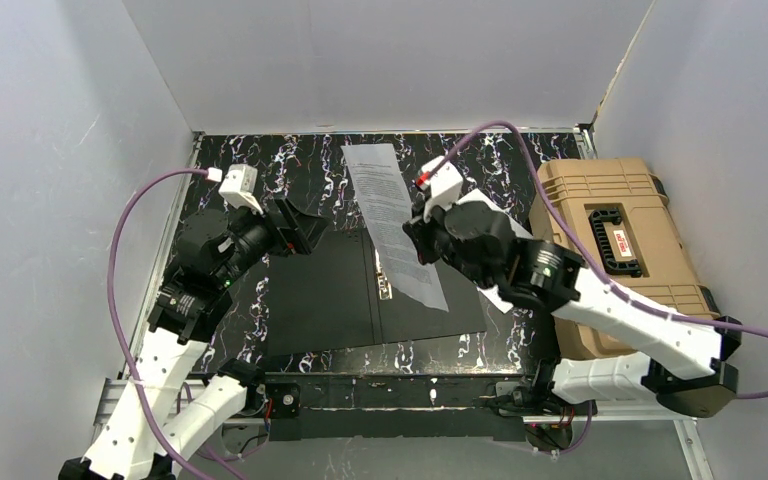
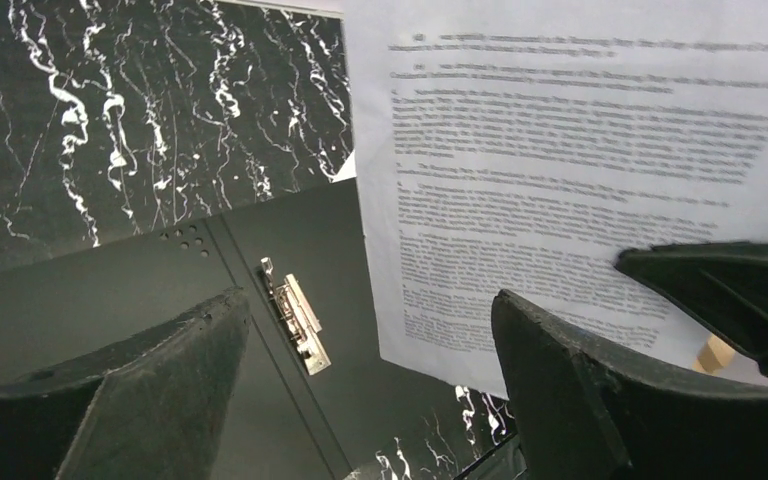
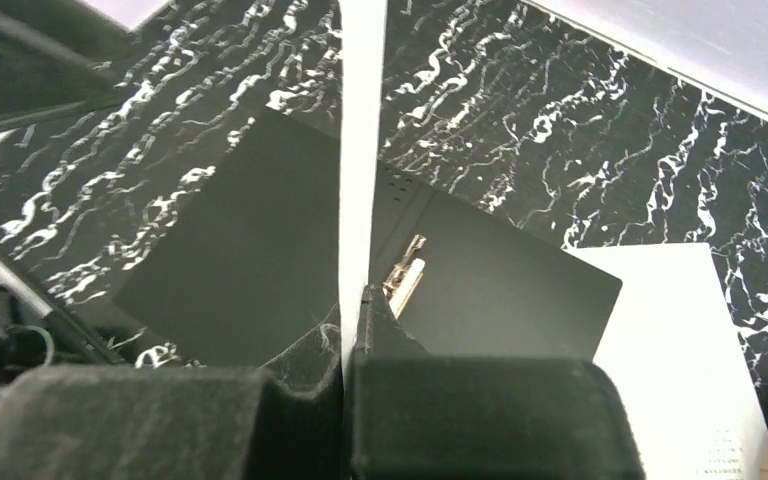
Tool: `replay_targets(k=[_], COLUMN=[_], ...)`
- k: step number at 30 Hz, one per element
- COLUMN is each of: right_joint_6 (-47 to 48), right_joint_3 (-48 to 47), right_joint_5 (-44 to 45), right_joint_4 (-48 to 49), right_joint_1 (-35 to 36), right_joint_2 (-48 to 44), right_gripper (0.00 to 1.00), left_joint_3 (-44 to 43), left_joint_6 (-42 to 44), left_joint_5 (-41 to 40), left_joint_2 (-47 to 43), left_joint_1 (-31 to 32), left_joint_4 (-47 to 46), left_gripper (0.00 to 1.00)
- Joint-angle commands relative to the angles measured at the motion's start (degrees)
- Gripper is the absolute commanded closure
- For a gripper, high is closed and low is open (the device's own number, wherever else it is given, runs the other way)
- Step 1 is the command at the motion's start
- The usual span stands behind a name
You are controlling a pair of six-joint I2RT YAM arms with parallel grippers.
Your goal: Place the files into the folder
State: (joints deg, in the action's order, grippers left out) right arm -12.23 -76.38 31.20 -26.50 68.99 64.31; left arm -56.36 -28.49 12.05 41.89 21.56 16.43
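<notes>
Our left gripper (image 1: 298, 228) hangs spread wide and holds nothing. The open folder (image 1: 320, 300) lies flat on the table (image 1: 310, 165) beneath it. Nothing pins that cover, so we judge it may slide if paper drags across it. Just ahead of this gripper's fingers sits the metal clip (image 2: 295, 325), which could snag a descending edge and crease it. Our right gripper (image 3: 353, 320) is pressed together on one sheet (image 1: 390, 215) of the files, which extends ahead of its fingers above the folder. It looks limp, so it could buckle or land skewed. A second sheet (image 3: 680, 350) lies on the table below and right of this gripper and could get nudged toward the case (image 1: 610, 240).
</notes>
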Motion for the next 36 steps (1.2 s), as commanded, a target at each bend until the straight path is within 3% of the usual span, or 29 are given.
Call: replay_targets(k=[1,10,21,28,36], right_joint_6=[1.18,-1.71,-13.49,-17.87,-14.08], right_joint_3=[-5.86,-8.81,3.62,13.74,18.02], right_joint_5=[-8.23,-26.66,-49.63,-55.89,-55.28], right_joint_4=[-2.84,-6.05,2.42,7.79,7.36], right_joint_1=[-7.47,-23.51,-41.07,-47.43,-47.98], right_joint_2=[4.88,12.25,12.51,11.71,12.32], right_gripper=[0.99,0.99,0.99,0.99,0.99], left_joint_3=[0.06,1.06,6.34,9.62,11.46], left_joint_6=[-0.98,-2.28,-7.1,-9.27,-9.73], left_joint_5=[-2.51,-0.13,1.63,2.05,1.9], left_joint_2=[1.11,7.46,13.59,15.87,18.35], left_joint_1=[0.0,0.03,0.06,0.06,0.06], left_joint_4=[2.35,6.73,3.62,0.55,-1.54], left_gripper=[0.1,0.02,0.02,0.02,0.02])
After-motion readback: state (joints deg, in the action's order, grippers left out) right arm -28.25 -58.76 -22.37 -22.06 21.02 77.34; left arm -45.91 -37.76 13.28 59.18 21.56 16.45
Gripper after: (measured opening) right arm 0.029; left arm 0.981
